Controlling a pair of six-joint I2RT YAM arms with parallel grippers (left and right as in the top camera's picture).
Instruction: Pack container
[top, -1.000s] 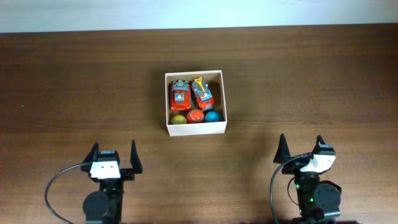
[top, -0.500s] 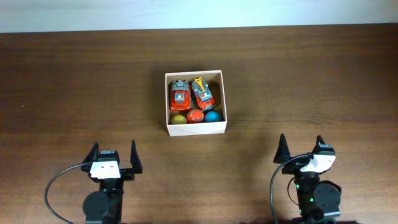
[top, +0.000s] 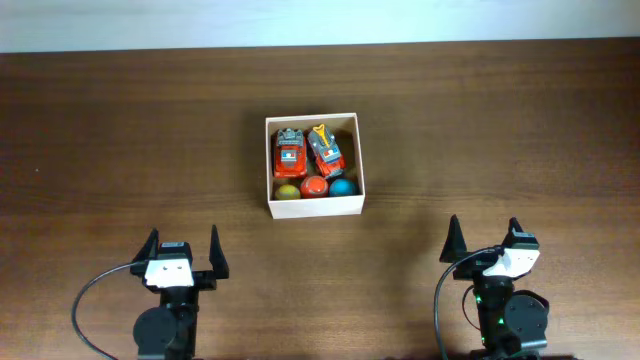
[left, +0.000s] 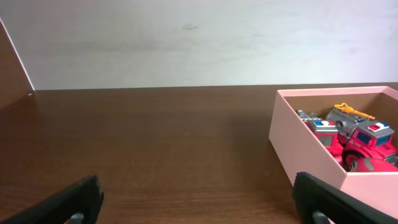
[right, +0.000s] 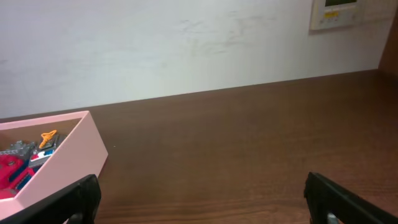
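Note:
The container (top: 313, 206), a small square cream-white box, sits at the table's middle. Inside it lie two red toy trucks (top: 289, 152) (top: 326, 148) side by side, with a yellow ball (top: 287, 191), a red ball (top: 314, 187) and a blue ball (top: 342, 186) in a row in front of them. My left gripper (top: 182, 246) rests near the front edge, left of the box, open and empty. On the right, my right gripper (top: 483, 236) is open with nothing between its fingers. The left wrist view has the container (left: 298, 146) at its right; the right wrist view has the container (right: 65, 158) at its left.
The dark wooden table (top: 120, 150) ends at a pale wall behind it. A white wall panel (right: 336, 12) hangs at the upper right in the right wrist view. Black cables (top: 90, 300) loop beside each arm base.

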